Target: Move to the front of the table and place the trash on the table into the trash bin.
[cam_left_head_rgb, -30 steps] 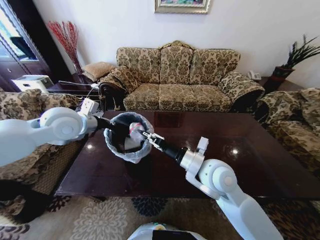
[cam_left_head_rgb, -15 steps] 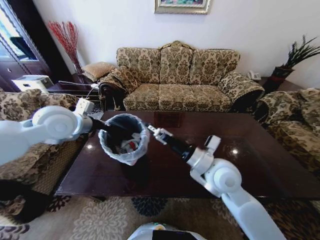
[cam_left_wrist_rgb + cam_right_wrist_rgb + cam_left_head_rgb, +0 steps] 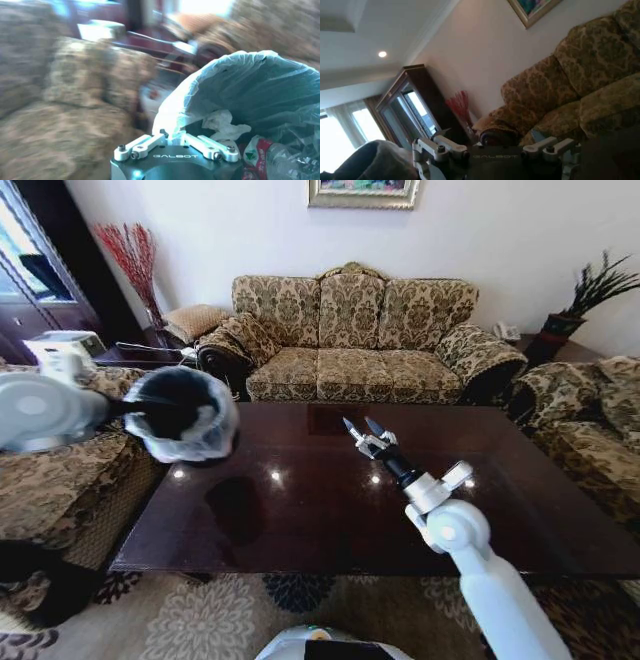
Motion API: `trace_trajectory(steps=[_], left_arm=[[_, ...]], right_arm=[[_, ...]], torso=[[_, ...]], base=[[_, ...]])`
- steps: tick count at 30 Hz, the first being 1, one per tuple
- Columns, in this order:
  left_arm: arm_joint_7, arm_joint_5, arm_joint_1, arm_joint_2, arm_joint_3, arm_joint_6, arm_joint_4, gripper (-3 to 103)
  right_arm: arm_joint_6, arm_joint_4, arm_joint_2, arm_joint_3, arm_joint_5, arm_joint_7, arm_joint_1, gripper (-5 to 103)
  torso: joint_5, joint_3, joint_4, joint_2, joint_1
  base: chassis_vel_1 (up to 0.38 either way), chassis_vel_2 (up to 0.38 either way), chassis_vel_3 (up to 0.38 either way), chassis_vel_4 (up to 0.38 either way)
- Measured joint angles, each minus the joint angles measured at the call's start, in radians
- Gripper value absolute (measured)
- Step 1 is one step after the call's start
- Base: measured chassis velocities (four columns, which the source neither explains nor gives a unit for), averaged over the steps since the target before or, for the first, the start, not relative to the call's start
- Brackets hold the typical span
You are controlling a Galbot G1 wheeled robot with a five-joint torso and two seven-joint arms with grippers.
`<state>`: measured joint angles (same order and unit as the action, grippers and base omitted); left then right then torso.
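My left gripper (image 3: 172, 139) is shut on the rim of the trash bin (image 3: 182, 414), a dark round bin with a translucent bag folded over its rim. I hold it in the air by the left end of the table (image 3: 300, 515). Inside the trash bin (image 3: 260, 86) lies trash: a white tissue (image 3: 225, 125) and a clear bottle (image 3: 292, 165) with a red-white label. My right gripper (image 3: 362, 427) hangs open and empty above the middle of the table, its fingers (image 3: 436, 145) pointing toward the sofa.
A patterned sofa (image 3: 360, 340) stands behind the table, with armchairs at the left (image 3: 60, 470) and right (image 3: 590, 420). A potted plant (image 3: 585, 300) is at the back right, red branches (image 3: 130, 255) at the back left. A patterned rug (image 3: 210, 610) lies below the table's near edge.
The left arm has swung the bin leftward from over the table to its left end. The right gripper has drawn out of the bin, moving right and down, open.
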<state>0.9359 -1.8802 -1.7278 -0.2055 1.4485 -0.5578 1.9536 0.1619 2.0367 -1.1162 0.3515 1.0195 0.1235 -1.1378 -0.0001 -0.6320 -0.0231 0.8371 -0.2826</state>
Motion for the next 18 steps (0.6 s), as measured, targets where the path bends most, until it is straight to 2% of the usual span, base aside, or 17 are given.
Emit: trace_trajectory(steps=[1,2,3,4,5,6,8,9,12,13,14,17,18], left_arm=[[-0.026,0.062,-0.045,-0.079,0.064,0.001,-0.001,0],[-0.026,0.062,-0.045,-0.079,0.064,0.001,-0.001,0],[-0.053,0.095,-0.082,-0.127,0.112,0.000,-0.001,0],[-0.108,0.148,-0.162,-0.211,0.199,-0.001,0.002,0],[-0.108,0.148,-0.162,-0.211,0.199,-0.001,0.002,0],[-0.160,0.186,-0.231,-0.277,0.263,-0.001,0.008,0],[-0.297,0.288,-0.356,-0.437,0.375,-0.002,0.033,0],[-0.297,0.288,-0.356,-0.437,0.375,-0.002,0.033,0],[-0.374,0.361,-0.434,-0.636,0.457,0.035,0.110,0],[-0.383,0.368,-0.442,-0.674,0.464,0.042,0.131,0],[-0.383,0.368,-0.442,-0.674,0.464,0.042,0.131,0],[-0.374,0.381,-0.428,-0.816,0.452,0.054,0.207,0],[-0.374,0.381,-0.428,-0.816,0.452,0.054,0.207,0]], right_arm=[[-0.011,-0.015,0.001,0.003,-0.029,-0.015,-0.009,100],[-0.011,-0.015,0.001,0.003,-0.029,-0.015,-0.009,100],[-0.018,-0.023,0.002,0.005,-0.051,-0.026,-0.012,100],[-0.028,-0.031,0.003,0.010,-0.098,-0.053,-0.012,100],[-0.028,-0.031,0.003,0.010,-0.098,-0.053,-0.012,100],[-0.035,-0.035,0.002,0.015,-0.133,-0.078,-0.011,100],[-0.068,-0.037,-0.003,0.020,-0.168,-0.126,-0.004,100],[-0.068,-0.037,-0.003,0.020,-0.168,-0.126,-0.004,100],[-0.122,-0.037,-0.024,0.023,-0.231,-0.156,0.000,100],[-0.133,-0.037,-0.032,0.023,-0.248,-0.159,-0.001,100],[-0.133,-0.037,-0.032,0.023,-0.248,-0.159,-0.001,100],[-0.163,-0.023,-0.061,0.018,-0.287,-0.159,-0.015,100],[-0.163,-0.023,-0.061,0.018,-0.287,-0.159,-0.015,100]], torso=[[-0.0003,0.000,0.0001,0.000,0.000],[-0.0003,0.000,0.0001,0.000,0.000],[-0.0009,0.000,0.0002,0.000,0.000],[-0.0008,0.000,-0.0003,0.000,0.000],[-0.0008,0.000,-0.0003,0.000,0.000],[-0.0004,0.000,-0.0012,0.000,0.001],[-0.0005,0.000,-0.0013,0.000,0.001],[-0.0005,0.000,-0.0013,0.000,0.001],[0.0004,0.001,-0.0016,0.000,0.001],[0.0010,0.001,-0.0012,0.000,0.001],[0.0010,0.001,-0.0012,0.000,0.001],[0.0009,0.000,0.0008,0.000,0.001],[0.0009,0.000,0.0008,0.000,0.001]], base=[[0.000,0.000,0.000,0.000],[0.000,0.000,0.000,0.000],[0.000,0.000,0.000,0.000],[0.000,0.000,0.000,0.000],[0.000,0.000,0.000,0.000],[0.000,0.000,0.000,0.000],[0.000,0.000,0.000,0.000],[0.000,0.000,0.000,0.000],[0.000,0.000,0.000,0.000],[0.000,0.000,0.000,0.000],[0.000,0.000,0.000,0.000],[0.000,0.000,0.000,0.000],[0.000,0.000,0.000,0.000]])
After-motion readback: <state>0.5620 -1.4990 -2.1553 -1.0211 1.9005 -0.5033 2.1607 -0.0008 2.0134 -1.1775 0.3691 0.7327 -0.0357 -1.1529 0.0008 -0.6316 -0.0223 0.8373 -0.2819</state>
